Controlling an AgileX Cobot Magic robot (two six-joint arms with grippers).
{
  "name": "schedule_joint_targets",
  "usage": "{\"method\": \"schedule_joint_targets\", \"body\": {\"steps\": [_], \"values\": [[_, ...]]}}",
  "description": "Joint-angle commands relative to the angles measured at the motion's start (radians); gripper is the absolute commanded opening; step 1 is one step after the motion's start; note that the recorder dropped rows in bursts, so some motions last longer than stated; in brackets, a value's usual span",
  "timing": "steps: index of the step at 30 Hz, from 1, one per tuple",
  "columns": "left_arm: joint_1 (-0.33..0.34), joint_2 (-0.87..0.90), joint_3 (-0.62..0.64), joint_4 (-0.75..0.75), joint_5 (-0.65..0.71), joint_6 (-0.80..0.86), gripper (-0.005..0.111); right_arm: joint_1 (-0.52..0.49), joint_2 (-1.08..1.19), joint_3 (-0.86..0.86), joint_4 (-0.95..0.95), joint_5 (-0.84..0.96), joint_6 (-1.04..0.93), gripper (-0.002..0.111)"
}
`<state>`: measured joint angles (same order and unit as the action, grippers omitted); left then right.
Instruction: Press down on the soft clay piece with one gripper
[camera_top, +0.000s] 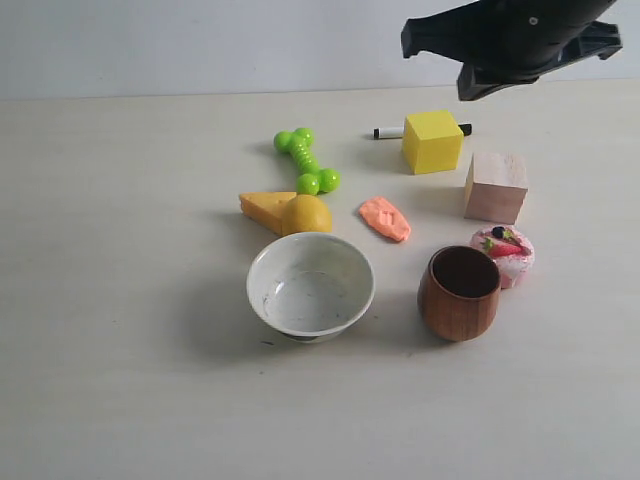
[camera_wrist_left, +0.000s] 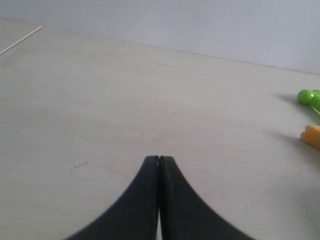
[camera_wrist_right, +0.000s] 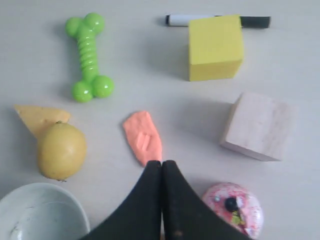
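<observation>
1. Exterior view: the right gripper (camera_top: 482, 85), upper right, is cut off by the top edge. The soft clay piece (camera_top: 385, 218) lies at centre, apart from it. The yellow cube (camera_top: 433, 141) half hides a marker (camera_top: 388, 132).
2. Left wrist view: the left gripper (camera_wrist_left: 159, 161) is pinched together, empty.
3. Right wrist view: the right gripper's fingers (camera_wrist_right: 150, 200) are pressed together, holding nothing, and partly cover the pink cake toy (camera_wrist_right: 235, 210).

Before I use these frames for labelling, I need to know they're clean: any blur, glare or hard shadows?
Exterior view: even light, no glare, only soft shadows by the bowl and cup. Left wrist view: the left gripper is blurred up close, the table evenly lit. Right wrist view: the clay is sharp, the right gripper blurred.
</observation>
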<state>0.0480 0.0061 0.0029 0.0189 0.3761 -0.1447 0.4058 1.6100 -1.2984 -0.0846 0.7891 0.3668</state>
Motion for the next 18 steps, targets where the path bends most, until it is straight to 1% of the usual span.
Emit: {"method": "schedule_joint_targets", "body": {"steps": [1,4,11,14,18], "values": [[0.000,-0.006,-0.003,0.000,-0.011,-0.006,0.000,0.000,-0.046,0.005,-0.195,0.085,0.134,0.000],[0.000,-0.006,-0.003,0.000,-0.011,-0.006,0.000,0.000,-0.103,0.009,-0.248,0.113,0.139,0.000],[0.000,-0.006,-0.003,0.000,-0.011,-0.006,0.000,-0.002,-0.331,0.124,-0.344,0.028,0.141,0.000],[0.000,-0.006,-0.003,0.000,-0.011,-0.006,0.000,-0.041,-0.432,0.191,-0.344,-0.008,0.152,0.000],[0.000,-0.006,-0.003,0.000,-0.011,-0.006,0.000,-0.162,-0.567,0.302,-0.308,-0.079,0.158,0.000]]}}
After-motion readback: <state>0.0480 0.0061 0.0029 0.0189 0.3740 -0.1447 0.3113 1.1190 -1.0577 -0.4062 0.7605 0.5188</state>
